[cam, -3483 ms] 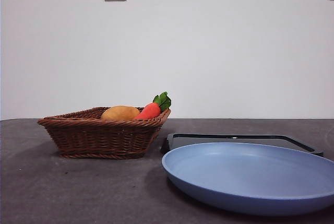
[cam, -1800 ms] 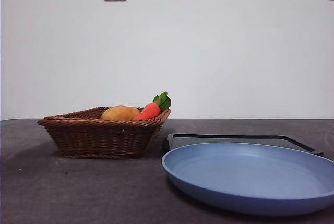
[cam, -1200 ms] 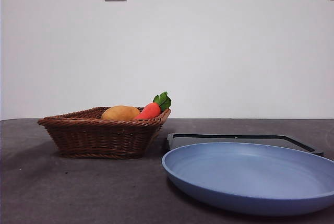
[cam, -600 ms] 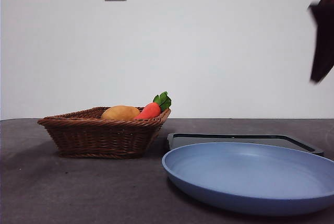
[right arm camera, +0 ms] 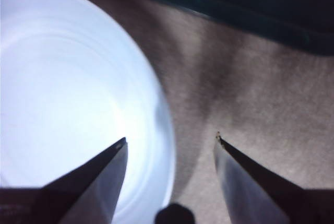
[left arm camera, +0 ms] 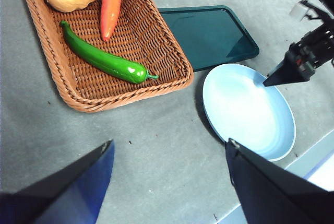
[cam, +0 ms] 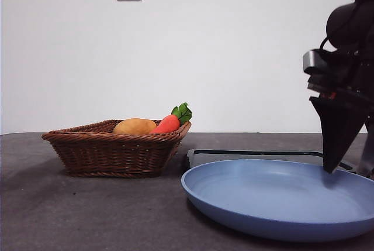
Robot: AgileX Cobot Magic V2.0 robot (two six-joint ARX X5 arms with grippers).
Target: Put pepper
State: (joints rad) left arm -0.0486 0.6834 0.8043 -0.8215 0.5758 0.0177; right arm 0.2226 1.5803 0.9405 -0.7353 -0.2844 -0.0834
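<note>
Front view: a brown basket (cam: 111, 154) is seen on the table (cam: 87, 216), w/ a potato (cam: 134, 127) and a carrot (cam: 169, 123) poking over its rim. The pepper is hidden behind the basket wall here. A blue plate (cam: 274, 201) is cut off at the right edge, w/ a dark tray (cam: 263, 154) behind it. The right gripper (cam: 334, 145) is seen dark at the plate's far right rim; its jaws can't be told apart here.

Left wrist view: the pepper (left arm camera: 102, 58) is seen lying in the basket, beside the carrot. The left gripper (left arm camera: 169, 153) is held wide open, w/ nothing in it.

Right wrist view: the right gripper is held open and empty, set astride the plate's rim. The pic is blurry.
</note>
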